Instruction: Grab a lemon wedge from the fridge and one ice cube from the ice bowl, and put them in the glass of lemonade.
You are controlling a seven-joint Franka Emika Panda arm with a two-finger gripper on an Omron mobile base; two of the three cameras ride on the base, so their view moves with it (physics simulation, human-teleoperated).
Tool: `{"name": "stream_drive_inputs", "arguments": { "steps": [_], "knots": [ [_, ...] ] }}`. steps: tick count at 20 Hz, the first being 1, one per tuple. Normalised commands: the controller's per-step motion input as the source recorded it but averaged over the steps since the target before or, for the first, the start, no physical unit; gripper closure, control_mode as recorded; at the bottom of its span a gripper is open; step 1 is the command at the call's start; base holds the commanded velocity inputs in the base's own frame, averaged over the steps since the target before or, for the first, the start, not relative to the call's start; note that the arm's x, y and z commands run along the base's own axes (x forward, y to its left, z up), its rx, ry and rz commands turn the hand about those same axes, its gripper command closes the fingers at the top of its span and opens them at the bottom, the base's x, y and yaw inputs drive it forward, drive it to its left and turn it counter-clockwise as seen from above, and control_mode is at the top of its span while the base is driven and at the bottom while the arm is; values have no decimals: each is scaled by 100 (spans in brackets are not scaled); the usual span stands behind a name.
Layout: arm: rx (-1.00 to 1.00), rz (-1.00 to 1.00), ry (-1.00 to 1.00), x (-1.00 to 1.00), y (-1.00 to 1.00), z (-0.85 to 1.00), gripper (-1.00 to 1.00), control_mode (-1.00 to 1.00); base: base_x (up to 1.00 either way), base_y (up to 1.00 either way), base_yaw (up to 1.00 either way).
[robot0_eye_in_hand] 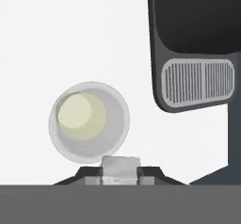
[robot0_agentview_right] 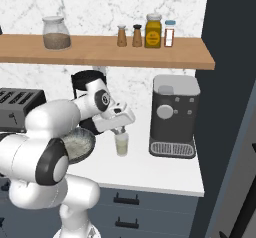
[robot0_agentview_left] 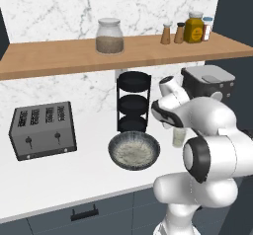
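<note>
Standing at the right edge of the right base view, the fridge (robot0_agentview_right: 230,107) shows as a tall dark grey upright panel, long axis vertical, directly beside the counter's end. The white counter (robot0_agentview_left: 74,175) runs below a wooden shelf (robot0_agentview_right: 150,54) carrying a lidded jar of brown grains (robot0_agentview_left: 109,35) and small bottles (robot0_agentview_right: 153,31).

The coffee machine (robot0_agentview_right: 173,116) stands upright on the counter near the fridge; the hand view looks down on its slotted drip tray (robot0_eye_in_hand: 197,84), detail the left base view hides behind the arm. The toaster (robot0_agentview_left: 42,129) sits at the counter's left, well apart from the work area, fully seen in the left base view and cut off in the right. The black three-tier rack (robot0_agentview_left: 133,102) stands against the wall just behind the ice bowl (robot0_agentview_left: 134,150), which lies flat, mouth up; the right base view shows only its right part, with ice inside, past the arm.

The glass of lemonade (robot0_agentview_right: 121,144) stands upright, axis vertical, between bowl and coffee machine. The hand view looks straight down its open mouth (robot0_eye_in_hand: 89,122) to the pale yellow liquid.

The gripper (robot0_agentview_right: 119,131) hangs directly above the glass, pointing down. Its fingers are drawn narrow on a small pale ice cube (robot0_eye_in_hand: 121,168), seen in the hand view at the glass rim.
</note>
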Motion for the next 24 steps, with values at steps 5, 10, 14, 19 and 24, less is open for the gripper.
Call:
{"name": "stream_drive_inputs", "arguments": {
  "steps": [5, 10, 14, 19, 24],
  "knots": [
    [0, 0, 4, 20, 0, -28, 100, -100, 0, 0, 0],
    [0, 0, 4, 18, 0, -26, 100, -100, 0, 0, 0],
    [0, 0, 5, 13, 0, -17, 100, -100, 0, 0, 0],
    [0, 0, 4, 10, 0, -16, 100, -100, 0, 0, 0],
    [0, 0, 2, 3, -2, -2, 100, -100, 0, 0, 0]
  ]
}}
